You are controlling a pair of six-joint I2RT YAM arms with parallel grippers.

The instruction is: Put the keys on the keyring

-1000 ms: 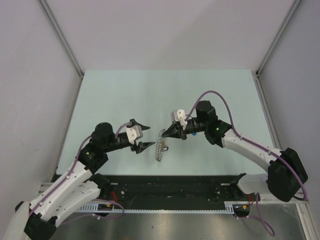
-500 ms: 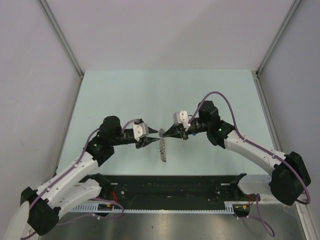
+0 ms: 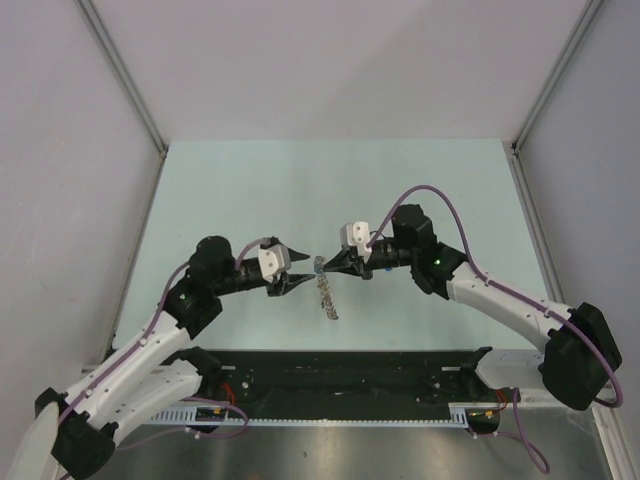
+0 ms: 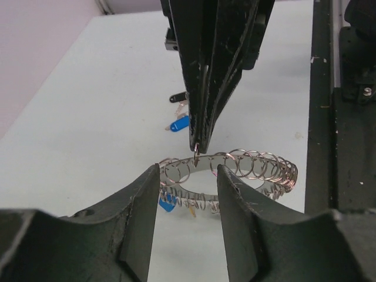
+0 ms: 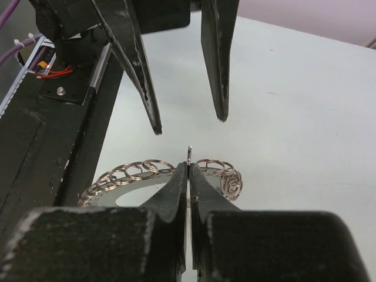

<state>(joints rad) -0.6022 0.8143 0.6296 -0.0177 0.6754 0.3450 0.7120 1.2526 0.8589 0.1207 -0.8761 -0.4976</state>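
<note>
Our worry: a drop onto the table point(image 3: 250, 190). The right gripper point(image 3: 319, 266) is pinched on just one tiny loop, and the left gripper point(image 3: 306, 273), part open with its fingertips just short of the keyring point(image 3: 326, 293), could twist it loose when closing. Keys point(image 4: 180, 124) lie near the keyring. There's plenty of room round it, with the table edges well away.

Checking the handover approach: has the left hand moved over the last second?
Yes. The left hand has shifted rightward, away from the table's left edge, closing on the keyring held by the right hand.
</note>
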